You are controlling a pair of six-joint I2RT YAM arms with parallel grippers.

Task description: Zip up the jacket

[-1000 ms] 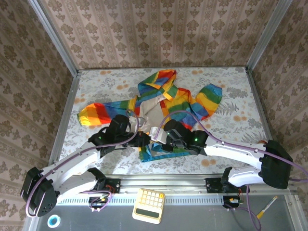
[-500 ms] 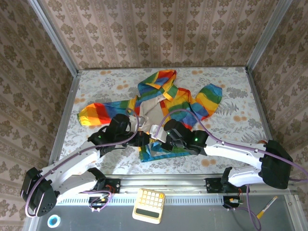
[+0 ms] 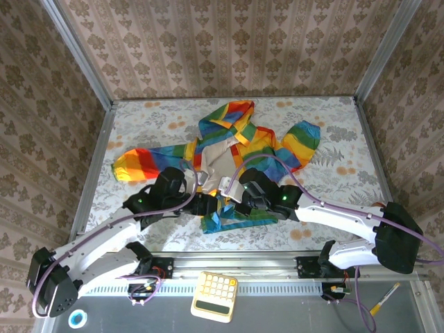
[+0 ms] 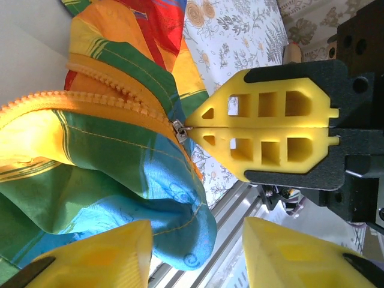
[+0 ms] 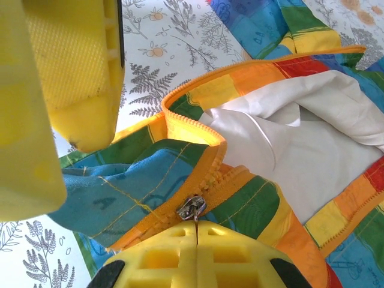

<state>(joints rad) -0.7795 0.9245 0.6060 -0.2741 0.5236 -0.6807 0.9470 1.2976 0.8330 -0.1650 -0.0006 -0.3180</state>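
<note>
The rainbow-striped jacket (image 3: 239, 142) lies open on the table, beige lining (image 5: 312, 120) up. Its orange zipper (image 4: 108, 99) is joined only near the blue bottom hem (image 4: 180, 240). My right gripper (image 5: 196, 227) is shut on the metal zipper pull (image 5: 192, 207) at that low point; it appears from the left wrist as two closed yellow fingers (image 4: 270, 135). My left gripper (image 4: 198, 255) is open beside it, the blue hem bulging between its fingers without being pinched. From above, both grippers (image 3: 220, 200) meet at the jacket's lower edge.
A cream calculator (image 3: 214, 296) lies in front of the metal rail (image 3: 229, 262). A blue tape roll (image 3: 76, 319) and a pen (image 3: 383, 298) lie at the near corners. Patterned walls close in the floral table (image 3: 333, 132).
My left gripper has opened and let go of the hem. The right gripper, still shut on the pull, has shifted slightly away from the rail.
</note>
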